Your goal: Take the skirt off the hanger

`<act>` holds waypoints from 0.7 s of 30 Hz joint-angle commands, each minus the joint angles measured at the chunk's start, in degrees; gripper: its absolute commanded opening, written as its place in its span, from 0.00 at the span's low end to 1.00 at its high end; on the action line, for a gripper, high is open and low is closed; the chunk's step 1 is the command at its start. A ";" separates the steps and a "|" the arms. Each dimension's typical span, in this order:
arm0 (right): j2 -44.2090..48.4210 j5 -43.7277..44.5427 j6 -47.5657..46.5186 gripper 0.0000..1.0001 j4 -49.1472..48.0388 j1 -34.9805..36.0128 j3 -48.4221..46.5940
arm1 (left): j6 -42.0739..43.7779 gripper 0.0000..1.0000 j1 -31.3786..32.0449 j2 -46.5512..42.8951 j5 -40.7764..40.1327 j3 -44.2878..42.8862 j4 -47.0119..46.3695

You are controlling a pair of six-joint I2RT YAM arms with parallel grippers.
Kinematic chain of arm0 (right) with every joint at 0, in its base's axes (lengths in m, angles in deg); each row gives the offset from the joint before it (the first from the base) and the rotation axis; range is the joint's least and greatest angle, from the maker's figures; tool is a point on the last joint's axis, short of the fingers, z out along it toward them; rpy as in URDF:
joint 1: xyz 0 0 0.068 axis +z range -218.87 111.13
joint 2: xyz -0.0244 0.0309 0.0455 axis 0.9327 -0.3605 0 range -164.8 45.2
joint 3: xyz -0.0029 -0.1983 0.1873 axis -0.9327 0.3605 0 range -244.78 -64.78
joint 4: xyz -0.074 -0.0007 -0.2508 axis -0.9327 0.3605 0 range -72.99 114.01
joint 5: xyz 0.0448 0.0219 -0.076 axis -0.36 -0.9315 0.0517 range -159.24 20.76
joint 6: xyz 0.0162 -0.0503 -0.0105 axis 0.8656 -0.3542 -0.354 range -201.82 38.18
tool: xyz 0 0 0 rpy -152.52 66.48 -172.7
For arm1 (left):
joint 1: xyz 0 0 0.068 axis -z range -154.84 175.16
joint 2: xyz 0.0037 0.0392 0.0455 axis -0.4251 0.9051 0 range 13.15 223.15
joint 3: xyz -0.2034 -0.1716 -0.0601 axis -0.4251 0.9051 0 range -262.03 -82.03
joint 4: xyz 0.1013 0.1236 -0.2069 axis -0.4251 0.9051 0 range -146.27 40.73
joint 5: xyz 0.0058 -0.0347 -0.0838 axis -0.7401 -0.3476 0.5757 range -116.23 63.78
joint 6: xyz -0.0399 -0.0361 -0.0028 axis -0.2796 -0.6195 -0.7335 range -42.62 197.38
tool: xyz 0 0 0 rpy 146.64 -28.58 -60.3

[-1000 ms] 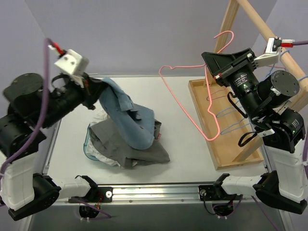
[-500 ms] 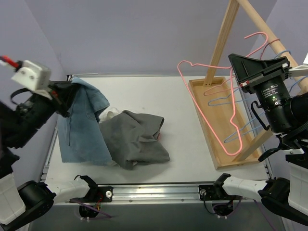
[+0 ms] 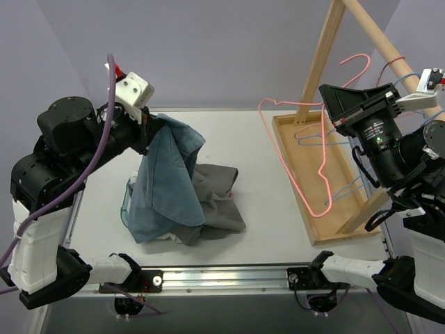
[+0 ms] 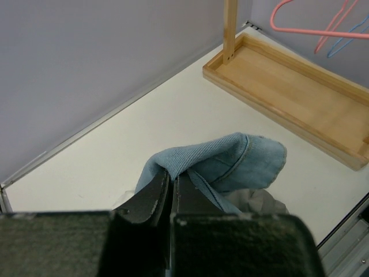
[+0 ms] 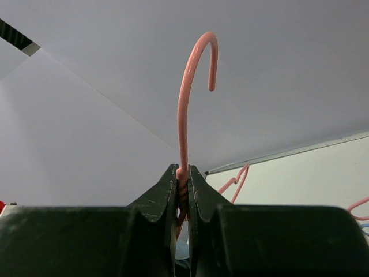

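**A:** Which step is in hand?

**B:** The parting itself looks done, I'd judge. The blue denim skirt (image 3: 167,174) hangs from the left gripper (image 3: 148,125), well to the left of the wooden rack (image 3: 322,52), and no wire runs through it. The pink wire hanger (image 5: 183,121) is bare, up beside the rack's upright.

**A:** How do the grippers stand?

**B:** Both are together. The left gripper is clamped on a fold at the skirt's top edge. The right gripper (image 5: 182,179) is pinched on the hanger's twisted neck, just under the hook.

**A:** And the skirt relative to its gripper?

**B:** It drapes down from the jaws. Its lower end hangs free above a crumpled grey garment (image 3: 219,202) lying on the surface (image 3: 257,181), on the side away from the rack.

**A:** What does the next move call for?

**B:** Probably lowering the skirt and letting go of it away from the rack. Then the hanger can go back on the rack's bar, with the hook turned over the bar before it is released.
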 commanded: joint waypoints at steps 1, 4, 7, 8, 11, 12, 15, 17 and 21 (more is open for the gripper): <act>0.97 1.94 -0.77 0.00 -1.70 0.29 -0.03 | -1.06 0.02 -0.57 0.68 3.85 -3.91 -8.09; 1.06 2.38 -1.03 0.00 -1.17 0.29 0.06 | -1.24 0.02 -1.09 2.26 5.08 -5.57 -8.53; 0.97 2.99 -1.30 0.00 -0.91 0.29 0.15 | -1.24 0.02 -1.80 5.24 7.72 -10.58 -7.31; 0.97 2.91 -1.30 0.00 -0.91 0.29 0.06 | -1.33 0.02 -2.06 5.95 8.24 -11.55 -7.13; 0.88 2.82 -1.39 0.00 -0.90 0.47 0.23 | -1.85 0.02 -3.90 7.63 11.05 -13.31 -7.30; 0.97 2.91 -1.39 0.00 -0.82 0.56 0.50 | -2.29 0.02 -4.78 7.98 12.19 -13.23 -7.30; 1.23 2.91 -1.39 0.00 -1.08 0.56 1.11 | -3.87 0.02 -8.21 6.67 17.29 -8.50 -8.53; 1.76 2.82 -1.39 0.00 -1.34 0.56 1.99 | -4.31 0.02 -9.79 4.30 18.18 -0.25 -10.63; 2.29 2.91 -1.39 0.00 -1.35 0.56 3.13 | -8.44 0.02 -13.31 -5.26 20.64 18.20 -15.38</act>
